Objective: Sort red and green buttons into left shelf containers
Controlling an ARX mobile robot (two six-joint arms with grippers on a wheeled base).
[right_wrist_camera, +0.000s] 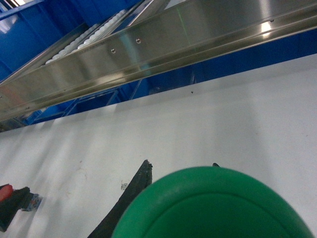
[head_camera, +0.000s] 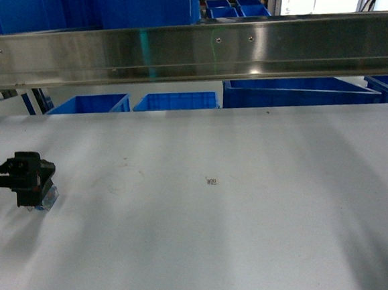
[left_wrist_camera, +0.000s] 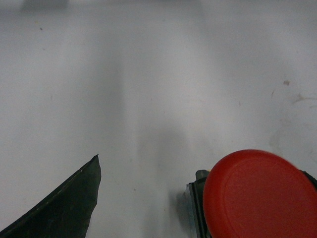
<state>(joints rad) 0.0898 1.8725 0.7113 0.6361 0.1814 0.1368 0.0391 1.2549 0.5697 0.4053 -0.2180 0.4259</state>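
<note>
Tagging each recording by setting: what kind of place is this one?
Probably a warehouse or factory sorting station: a plain white worktable, a stainless steel rail with a roller track behind it, and rows of big blue plastic bins beyond.

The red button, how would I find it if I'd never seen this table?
Start at the big white table and go to its far left edge, where the left tool reaches in. The red button sits right at that tool, a round red cap on a dark body. The only other button has a green cap.
</note>
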